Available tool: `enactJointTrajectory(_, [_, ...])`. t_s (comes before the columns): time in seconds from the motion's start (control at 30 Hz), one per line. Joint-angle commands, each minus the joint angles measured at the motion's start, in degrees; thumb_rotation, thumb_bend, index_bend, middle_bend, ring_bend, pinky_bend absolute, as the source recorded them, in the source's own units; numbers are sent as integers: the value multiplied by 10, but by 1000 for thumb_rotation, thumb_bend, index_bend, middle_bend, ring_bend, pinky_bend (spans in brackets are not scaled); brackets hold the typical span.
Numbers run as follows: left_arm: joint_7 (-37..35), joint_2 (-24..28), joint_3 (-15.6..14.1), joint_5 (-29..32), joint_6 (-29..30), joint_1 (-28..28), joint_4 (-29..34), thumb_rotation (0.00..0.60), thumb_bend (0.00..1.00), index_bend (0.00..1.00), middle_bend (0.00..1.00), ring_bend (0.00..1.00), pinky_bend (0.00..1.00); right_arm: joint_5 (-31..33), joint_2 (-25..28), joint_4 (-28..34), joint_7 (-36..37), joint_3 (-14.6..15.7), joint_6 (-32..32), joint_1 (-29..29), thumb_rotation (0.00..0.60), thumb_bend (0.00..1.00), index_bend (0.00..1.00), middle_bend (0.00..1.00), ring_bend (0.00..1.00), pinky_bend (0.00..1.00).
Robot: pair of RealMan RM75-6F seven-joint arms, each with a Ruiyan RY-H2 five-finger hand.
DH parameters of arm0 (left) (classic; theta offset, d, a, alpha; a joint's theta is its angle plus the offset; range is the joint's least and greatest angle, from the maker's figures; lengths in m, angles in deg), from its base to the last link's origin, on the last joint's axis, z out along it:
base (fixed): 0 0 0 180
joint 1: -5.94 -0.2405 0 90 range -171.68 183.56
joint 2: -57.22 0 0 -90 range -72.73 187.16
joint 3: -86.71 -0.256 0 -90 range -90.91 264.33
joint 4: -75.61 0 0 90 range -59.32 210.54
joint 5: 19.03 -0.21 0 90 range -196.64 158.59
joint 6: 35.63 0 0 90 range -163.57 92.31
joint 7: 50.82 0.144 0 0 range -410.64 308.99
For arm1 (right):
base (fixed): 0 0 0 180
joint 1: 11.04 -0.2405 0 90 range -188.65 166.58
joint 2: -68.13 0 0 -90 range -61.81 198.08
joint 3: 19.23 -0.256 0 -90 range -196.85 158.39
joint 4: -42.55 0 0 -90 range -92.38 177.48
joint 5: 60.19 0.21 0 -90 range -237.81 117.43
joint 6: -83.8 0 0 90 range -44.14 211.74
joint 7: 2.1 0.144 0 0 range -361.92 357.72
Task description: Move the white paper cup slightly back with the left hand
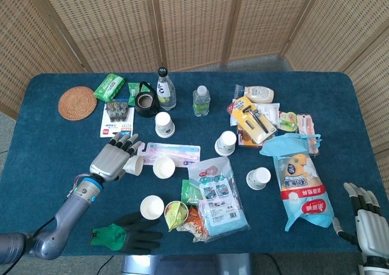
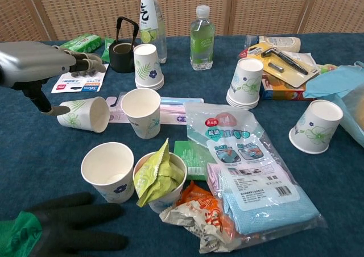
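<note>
white paper cup with a pale leaf print (image 2: 84,114) (image 1: 135,165): lies tipped on its side on the dark blue tablecloth (image 2: 34,160), long axis roughly level, open mouth facing the robot's right toward the upright white paper cup (image 2: 141,112) just beside it, base toward the left hand. sits at the left end of the pink-and-blue toothbrush pack (image 2: 170,110), in front of the battery card (image 2: 79,81). rim round, not crushed; inside plain white.

left hand (image 2: 37,69) (image 1: 111,160): silver metal, arched over the base end of the cup. thumb below and touching the cup's side near the base, fingers (image 2: 85,62) spread and stretched out above it. whether the fingers press on the cup cannot be told; the cup seems loosely cradled, not clamped.

right hand (image 1: 364,217): at the table's near right edge, palm flat, fingers straight and apart, holding nothing.

near: 1 white paper cup with a blue flower (image 2: 108,170), 1 cup stuffed with a green wrapper (image 2: 159,180), black-and-green work glove (image 2: 57,231).
</note>
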Motion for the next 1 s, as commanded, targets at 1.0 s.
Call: enactJointTrajectory(1.0, [-364, -74, 3, -171, -69, -77, -225, 600, 399, 94, 233, 269, 208, 3, 8, 40, -37, 0, 8, 4, 600, 418, 0, 39, 0, 0])
